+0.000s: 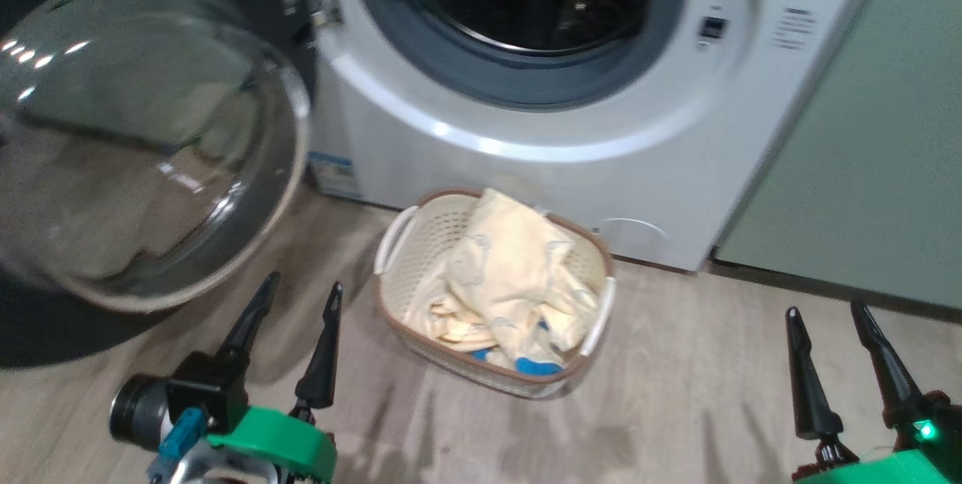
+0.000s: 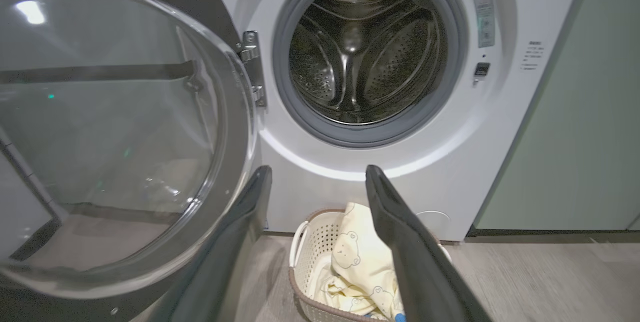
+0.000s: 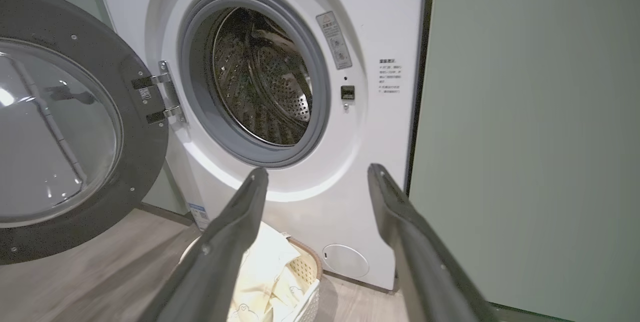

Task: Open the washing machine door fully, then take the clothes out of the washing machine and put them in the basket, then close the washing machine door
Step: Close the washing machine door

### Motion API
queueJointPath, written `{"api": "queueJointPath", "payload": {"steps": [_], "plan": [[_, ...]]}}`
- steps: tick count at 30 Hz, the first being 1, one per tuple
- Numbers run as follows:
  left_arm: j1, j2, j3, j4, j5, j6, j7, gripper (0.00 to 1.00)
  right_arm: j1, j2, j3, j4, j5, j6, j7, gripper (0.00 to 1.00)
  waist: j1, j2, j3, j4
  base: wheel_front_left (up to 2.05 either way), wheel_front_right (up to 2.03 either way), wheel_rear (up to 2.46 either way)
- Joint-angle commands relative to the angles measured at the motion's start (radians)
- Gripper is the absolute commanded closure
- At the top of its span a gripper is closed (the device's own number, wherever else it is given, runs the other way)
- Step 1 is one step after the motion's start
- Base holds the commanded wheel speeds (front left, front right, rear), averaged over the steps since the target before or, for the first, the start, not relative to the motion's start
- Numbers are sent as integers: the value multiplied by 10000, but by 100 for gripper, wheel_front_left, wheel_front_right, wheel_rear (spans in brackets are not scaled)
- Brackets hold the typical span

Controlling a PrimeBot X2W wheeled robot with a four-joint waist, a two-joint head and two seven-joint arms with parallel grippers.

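while the washing machine door [image 1: 150, 146] stands wide, clothes [image 1: 511, 266] in basket [image 1: 425, 243], left tool [image 1: 306, 282], right tool [image 1: 825, 308] released

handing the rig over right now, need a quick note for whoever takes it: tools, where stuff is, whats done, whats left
Tools: left tool open and empty, low beside the open door; right tool open and empty, over the floor to the right of the basket.
Things: washing machine door swung wide open to the left. No garment visible in the drum of the washing machine. The clothes are piled in the basket, on the floor in front of the machine.
Done: door opened, clothes in basket.
Left: close the door.
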Motion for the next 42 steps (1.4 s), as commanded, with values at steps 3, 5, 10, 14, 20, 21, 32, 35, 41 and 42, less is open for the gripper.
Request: {"api": "queueJointPath", "payload": {"steps": [3, 5, 10, 14, 20, 21, 32, 35, 41, 42], "plan": [[-484, 39, 318, -241, -79, 57, -151, 0, -436, -245, 177, -321, -85, 35, -67, 0, 0, 0, 25, 798, 0, 0, 0], [-467, 26, 324, -226, -101, 81, -183, 0, -456, -265, 220, -324, -90, 35, -67, 0, 0, 0, 44, 1115, 0, 0, 0], [-473, -3, 291, -178, -135, 115, -252, 0, -491, -341, 225, -307, -92, 35, -67, 0, 0, 0, 69, 1940, 0, 0, 0], [-443, -14, 292, -151, -178, 143, -301, 0, -514, -382, 290, -291, -86, 35, -67, 0, 0, 0, 78, 2462, 0, 0, 0], [-381, -39, 268, -122, -206, 203, -357, 0, -555, -409, 347, -253, -95, 35, -67, 0, 0, 0, 69, 2969, 0, 0, 0], [-371, -47, 248, -119, -209, 207, -356, 0, -550, -413, 345, -239, -91, 35, -67, 0, 0, 0, 54, 3031, 0, 0, 0], [-280, -66, 199, -152, -249, 293, -386, 2, -558, -483, 436, -205, -81, 35, -67, 0, 0, 0, 36, 3231, 0, 0, 0], [-274, -59, 185, -142, -271, 301, -381, 100, -562, -493, 440, -199, -75, 35, -67, 0, 0, 0, 39, 3223, 0, 0, 0], [-282, -35, 146, -114, -304, 300, -395, 100, -576, -505, 434, -189, -45, 35, -67, 0, 0, 0, 50, 3203, 0, 0, 0], [-284, -30, 133, -111, -310, 293, -398, 100, -572, -507, 428, -186, -39, 35, -67, 0, 0, 0, 44, 3204, 0, 0, 0]]}}
